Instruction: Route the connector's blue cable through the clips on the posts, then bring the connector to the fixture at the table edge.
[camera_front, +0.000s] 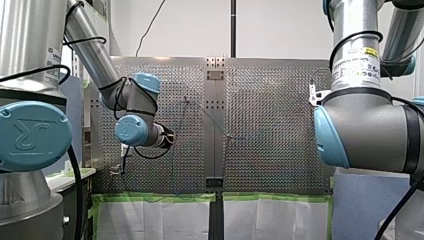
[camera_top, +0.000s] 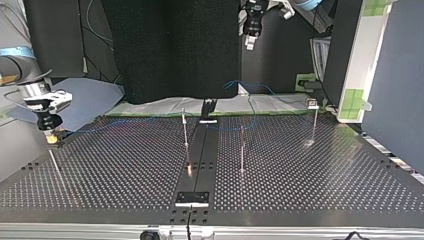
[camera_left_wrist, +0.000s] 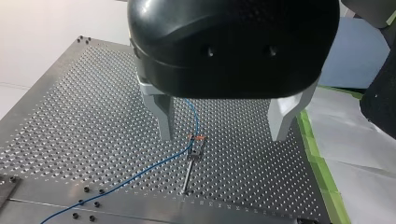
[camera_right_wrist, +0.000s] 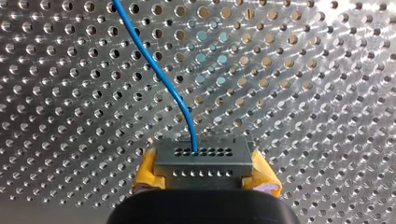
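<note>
— Right side first. What is the claw holding?
— My right gripper (camera_right_wrist: 205, 176) is clamped on the flat grey metal connector block (camera_right_wrist: 201, 157). Its yellow pads (camera_right_wrist: 145, 175) press on both short ends. Two rows of small holes face the wrist camera. The thin blue cable (camera_right_wrist: 159, 74) leaves the upper row and curves away over the perforated silver table (camera_right_wrist: 303, 93).

— Where on the table?
— At the top view's left, held low, close over the tip of a thin metal post (camera_top: 56, 167). I cannot tell whether they touch.

— And the cable's run?
— It crosses toward that view's right, past two upright metal rods (camera_top: 185, 131) either side of the dark centre strip (camera_top: 200, 150). It loops near the far edge and is too fine to follow beyond that.

— Left side?
— My left gripper (camera_left_wrist: 223, 135) hangs well above the table. Its pale metal fingers (camera_left_wrist: 164, 116) are spread wide with nothing between them. Below it stands a slim steel post (camera_left_wrist: 187, 175) with a small orange clip (camera_left_wrist: 196, 150) on top. The cable comes down to the clip and runs on across the holes. Green tape (camera_left_wrist: 322, 172) edges the table just beside it.
</note>
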